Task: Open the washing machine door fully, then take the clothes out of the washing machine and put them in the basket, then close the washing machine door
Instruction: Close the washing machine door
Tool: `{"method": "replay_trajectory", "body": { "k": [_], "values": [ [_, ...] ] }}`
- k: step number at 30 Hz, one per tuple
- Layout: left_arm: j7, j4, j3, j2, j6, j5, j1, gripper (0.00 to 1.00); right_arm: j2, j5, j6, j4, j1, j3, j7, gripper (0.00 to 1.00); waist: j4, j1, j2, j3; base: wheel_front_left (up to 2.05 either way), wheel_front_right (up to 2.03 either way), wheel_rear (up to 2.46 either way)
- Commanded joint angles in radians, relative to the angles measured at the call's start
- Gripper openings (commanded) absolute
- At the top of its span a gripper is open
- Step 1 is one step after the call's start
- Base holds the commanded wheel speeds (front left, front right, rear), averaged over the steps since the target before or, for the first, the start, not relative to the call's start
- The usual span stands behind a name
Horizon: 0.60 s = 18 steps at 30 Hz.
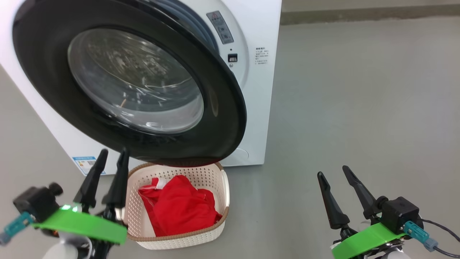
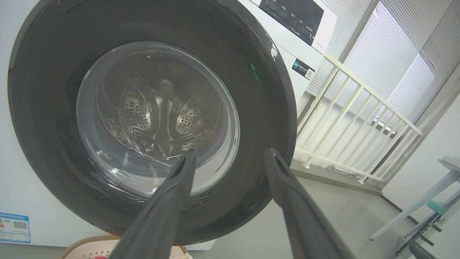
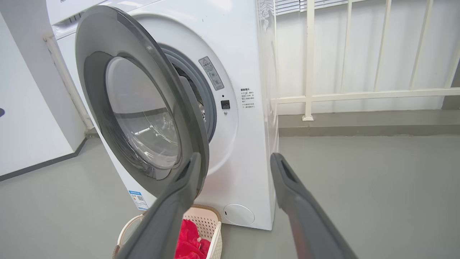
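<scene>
The white washing machine (image 1: 258, 108) stands ahead with its black-rimmed round door (image 1: 222, 118) swung partly out over the basket. Through the door's glass (image 2: 158, 118) the steel drum shows. The cream basket (image 1: 219, 201) sits on the floor below the door, holding red clothes (image 1: 179, 208). My left gripper (image 1: 111, 156) is open just left of the basket, fingers pointing up at the door's lower rim with nothing between them. My right gripper (image 1: 334, 172) is open at the lower right, well clear of the machine. The right wrist view shows the door (image 3: 90, 72) edge-on and the basket (image 3: 206, 219) beneath.
Grey floor (image 1: 359, 108) stretches right of the machine. A white railing (image 3: 359, 95) and blinds stand behind it. A table leg and frame (image 2: 431, 201) appear at the far right of the left wrist view. A white wall (image 3: 25, 126) is left of the machine.
</scene>
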Motion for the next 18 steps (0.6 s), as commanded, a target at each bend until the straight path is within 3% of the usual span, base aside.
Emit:
{"method": "replay_trajectory", "body": {
  "k": [1, 10, 18],
  "values": [
    [-0.022, -0.025, 0.029, 0.053, -0.006, 0.118, 0.005, 1.00, -0.004, 0.011, 0.007, -0.031, -0.012, 0.014, -0.006, 1.00, 0.015, 0.0000, 0.0000, -0.027, 0.00, 0.00, 0.00],
    [-0.025, -0.121, 0.170, 0.015, 0.015, 0.510, 0.134, 1.00, -0.004, -0.005, 0.007, -0.043, 0.001, 0.004, -0.006, 1.00, 0.010, 0.0000, 0.0000, -0.055, 0.00, 0.00, 0.00],
    [-0.025, -0.149, 0.270, -0.049, -0.001, 0.653, 0.251, 1.00, -0.004, -0.005, 0.007, -0.054, 0.025, -0.033, -0.006, 1.00, -0.002, 0.0000, 0.0000, -0.082, 0.00, 0.00, 0.00]
  ]
}}
